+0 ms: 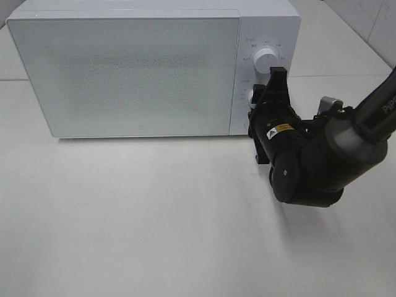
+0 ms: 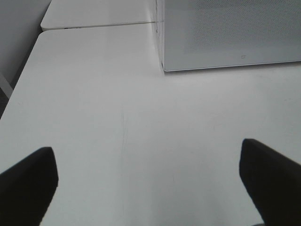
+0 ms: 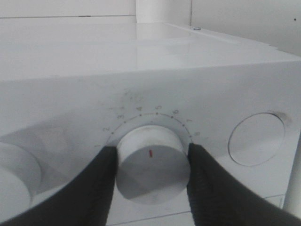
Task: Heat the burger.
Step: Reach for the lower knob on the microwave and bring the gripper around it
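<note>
The burger is out of view. A white microwave [image 1: 142, 74] stands at the back of the table with its door shut. My right gripper [image 1: 260, 99] reaches to the control panel and is shut on the lower knob [image 3: 150, 174], one finger [image 3: 94, 188] pressed against each side; the knob's red mark points up toward the printed dial numbers. In the left wrist view my left gripper [image 2: 148, 183] hovers over bare table in front of the microwave's left corner [image 2: 164, 66], its fingers [image 2: 28, 179] wide apart with nothing between them. That gripper does not show in the exterior view.
The upper knob [image 1: 265, 60] sits above the held one, and a round button [image 3: 256, 139] lies on its other side. The white table [image 1: 154, 216] stretches in front of the microwave. The right arm [image 1: 309, 167] hangs over the table's right part.
</note>
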You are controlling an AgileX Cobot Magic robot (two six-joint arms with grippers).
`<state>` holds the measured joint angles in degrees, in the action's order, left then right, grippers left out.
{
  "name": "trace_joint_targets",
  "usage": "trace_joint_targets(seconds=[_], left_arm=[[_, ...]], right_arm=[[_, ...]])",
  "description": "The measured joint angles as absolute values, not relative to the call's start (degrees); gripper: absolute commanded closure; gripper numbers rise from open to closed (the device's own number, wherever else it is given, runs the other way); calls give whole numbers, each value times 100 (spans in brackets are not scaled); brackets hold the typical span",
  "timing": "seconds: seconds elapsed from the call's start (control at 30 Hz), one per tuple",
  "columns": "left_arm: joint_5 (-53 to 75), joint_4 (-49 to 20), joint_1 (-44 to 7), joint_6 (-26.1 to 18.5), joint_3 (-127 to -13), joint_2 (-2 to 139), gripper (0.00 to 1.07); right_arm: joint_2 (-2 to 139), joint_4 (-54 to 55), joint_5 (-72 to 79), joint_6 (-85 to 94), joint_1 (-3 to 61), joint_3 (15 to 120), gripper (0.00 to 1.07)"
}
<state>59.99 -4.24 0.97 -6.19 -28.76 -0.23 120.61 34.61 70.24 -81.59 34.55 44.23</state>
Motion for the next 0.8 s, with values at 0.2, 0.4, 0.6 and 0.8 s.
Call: trace_joint_targets(seconds=[0.2, 0.4, 0.6, 0.8], left_arm=[[5999, -424, 97, -619, -2876, -23, 3], [5999, -424, 97, -619, -2876, -23, 3], [5999, -424, 97, -619, -2876, -23, 3], [5999, -424, 97, -619, -2876, -23, 3]], right_arm=[[12061, 3461, 7024, -8680, 3455, 4423, 105], [12061, 3461, 7024, -9150, 3455, 4423, 105], [12061, 3461, 7024, -9345, 3455, 4423, 105], [12061, 3466, 7030, -9460, 3455, 4423, 104]])
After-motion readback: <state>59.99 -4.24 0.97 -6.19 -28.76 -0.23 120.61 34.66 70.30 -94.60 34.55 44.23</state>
